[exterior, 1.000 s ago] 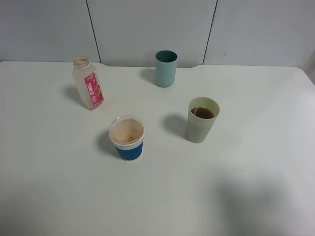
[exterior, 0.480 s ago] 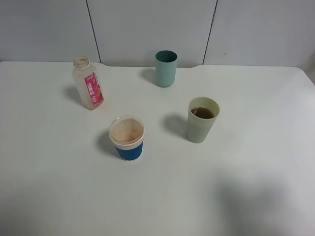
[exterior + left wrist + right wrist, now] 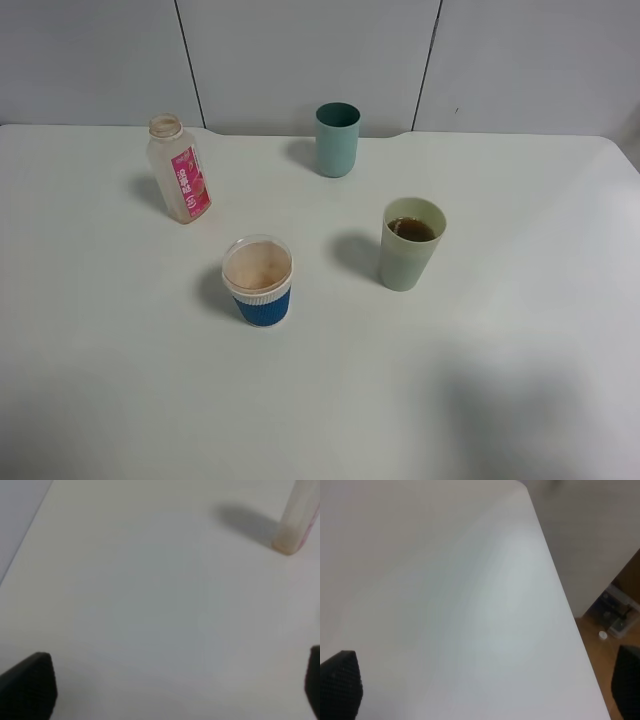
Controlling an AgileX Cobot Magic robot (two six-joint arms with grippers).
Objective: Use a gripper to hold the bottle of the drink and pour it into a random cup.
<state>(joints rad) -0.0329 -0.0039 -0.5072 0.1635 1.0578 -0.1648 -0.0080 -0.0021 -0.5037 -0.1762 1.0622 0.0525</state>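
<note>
The bottle of the drink (image 3: 180, 170), clear with a pink-red label and no cap, stands upright at the back left of the table. Its base (image 3: 294, 527) shows in the left wrist view, well ahead of my left gripper (image 3: 172, 687), which is open with only bare table between its black fingertips (image 3: 27, 685). The cup (image 3: 410, 243), a pale yellow-green tumbler holding brown drink, stands right of centre. My right gripper (image 3: 485, 685) is open over bare table near the table's edge. Neither arm shows in the exterior high view.
A teal tumbler (image 3: 337, 138) stands at the back centre. A short blue-and-white ribbed cup (image 3: 258, 282) sits in front of the bottle. The right wrist view shows the white table's edge (image 3: 560, 595) with floor and clutter (image 3: 620, 615) beyond it.
</note>
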